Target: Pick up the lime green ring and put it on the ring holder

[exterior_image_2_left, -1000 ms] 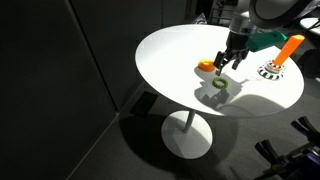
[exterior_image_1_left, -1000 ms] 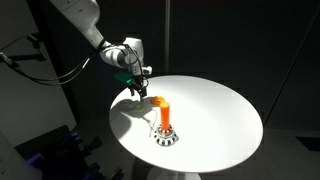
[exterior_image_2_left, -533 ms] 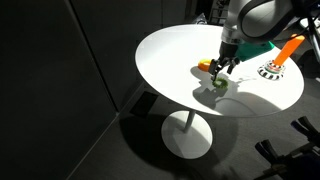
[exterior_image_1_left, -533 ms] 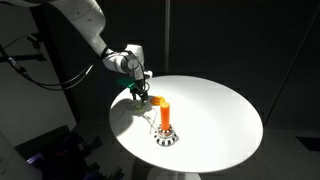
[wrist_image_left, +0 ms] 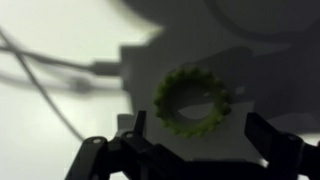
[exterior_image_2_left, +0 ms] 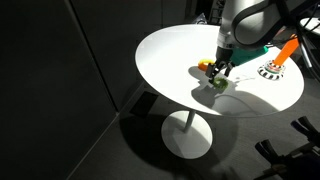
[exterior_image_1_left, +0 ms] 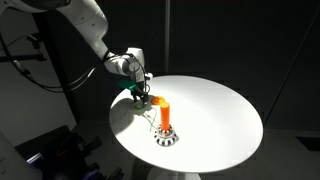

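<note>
The lime green ring [wrist_image_left: 192, 103] lies flat on the white round table [exterior_image_2_left: 170, 60]; its rim looks knobbly in the wrist view. It also shows in an exterior view [exterior_image_2_left: 217, 85], right under my gripper. My gripper [wrist_image_left: 200, 135] is open and low over the ring, one finger on each side of it and nothing held. The gripper shows in both exterior views [exterior_image_1_left: 138, 91] [exterior_image_2_left: 218, 74]. The ring holder, an upright orange peg [exterior_image_1_left: 164, 114] on a patterned round base [exterior_image_1_left: 166, 136], stands a short way off and is seen again near the table edge [exterior_image_2_left: 283, 52].
A deeper yellow-orange ring [exterior_image_2_left: 204, 66] lies on the table close beside the green one. The table [exterior_image_1_left: 220, 110] stands on a single pedestal. Cables cast shadows across the table in the wrist view [wrist_image_left: 60, 75]. The surroundings are dark.
My gripper has moved down and a little sideways, from above the rings to just over the lime green ring. The rings and the holder have not moved.
</note>
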Available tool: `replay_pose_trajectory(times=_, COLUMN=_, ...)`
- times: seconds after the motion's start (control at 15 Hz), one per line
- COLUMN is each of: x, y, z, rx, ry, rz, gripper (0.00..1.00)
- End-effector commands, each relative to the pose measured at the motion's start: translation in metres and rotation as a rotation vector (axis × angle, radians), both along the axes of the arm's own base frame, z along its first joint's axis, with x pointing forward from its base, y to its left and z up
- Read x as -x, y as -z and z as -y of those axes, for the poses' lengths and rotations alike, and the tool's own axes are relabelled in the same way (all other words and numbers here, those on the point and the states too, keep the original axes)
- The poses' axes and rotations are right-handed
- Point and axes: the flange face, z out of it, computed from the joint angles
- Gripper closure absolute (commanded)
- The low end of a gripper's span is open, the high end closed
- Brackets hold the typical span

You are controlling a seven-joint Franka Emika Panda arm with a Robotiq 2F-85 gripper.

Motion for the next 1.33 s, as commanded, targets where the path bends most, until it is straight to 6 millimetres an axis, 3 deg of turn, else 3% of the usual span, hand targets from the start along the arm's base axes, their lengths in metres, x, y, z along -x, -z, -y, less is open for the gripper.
replay_pose_trajectory(times=0.0, x=-0.008, y=0.005, z=-0.001, rx=0.015, ry=0.009, rz=0.013, gripper=0.00)
replay_pose_trajectory(times=0.13, x=-0.008, y=0.008, z=-0.001, rx=0.017, ry=0.010, rz=0.011, gripper=0.00)
replay_pose_trajectory(times=0.27, x=-0.008, y=0.010, z=-0.001, rx=0.022, ry=0.009, rz=0.009, gripper=0.27)
replay_pose_trajectory(times=0.47, x=-0.009, y=0.009, z=-0.004, rx=0.027, ry=0.008, rz=0.014, gripper=0.52)
replay_pose_trajectory(times=0.93, x=-0.011, y=-0.025, z=0.004, rx=0.014, ry=0.029, rz=0.021, gripper=0.55)
replay_pose_trajectory(times=1.27, x=-0.013, y=-0.071, z=0.024, rx=0.016, ry=0.062, rz=0.040, gripper=0.55)
